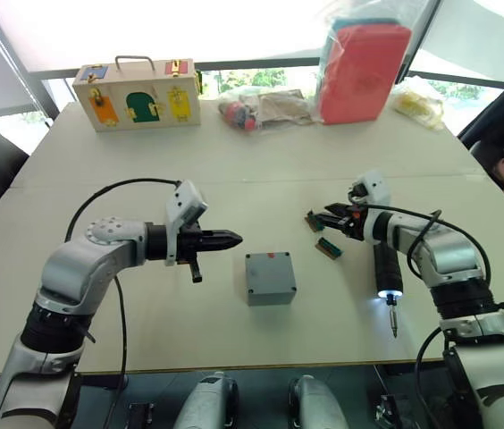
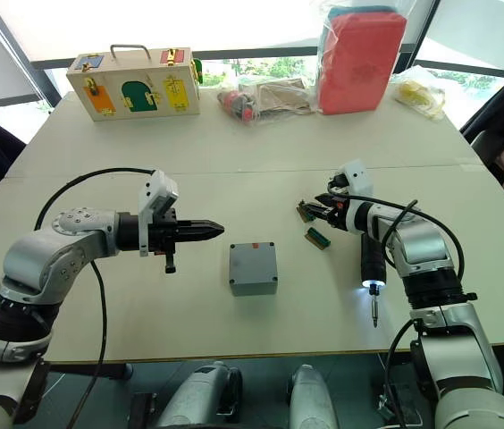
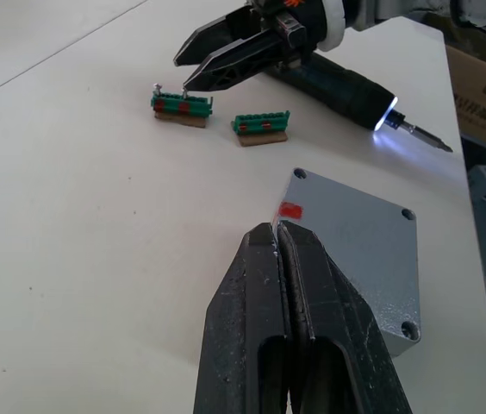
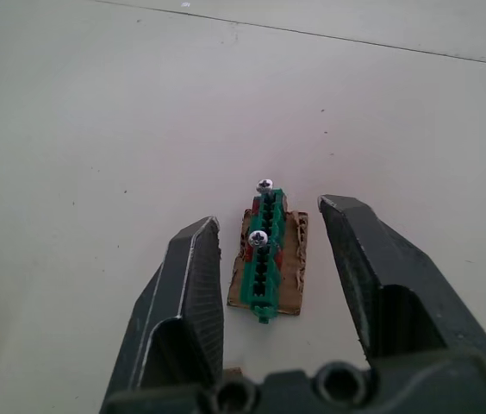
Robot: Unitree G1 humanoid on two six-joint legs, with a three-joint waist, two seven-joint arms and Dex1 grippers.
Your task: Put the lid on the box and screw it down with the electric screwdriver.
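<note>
The lid (image 1: 270, 275) already sits on the box (image 1: 271, 292) in the middle of the surface (image 1: 100, 313). The right tool (image 4: 269, 246) is spread around a green screw holder (image 4: 264, 254) that carries two screws, so the step in hand seems to be taking a screw. It should close on one screw head only, slowly, and lift it straight. The electric screwdriver (image 1: 387, 268) lies just beside that arm, its light on. The left tool (image 3: 277, 250) is pressed together, empty, near the box.
</note>
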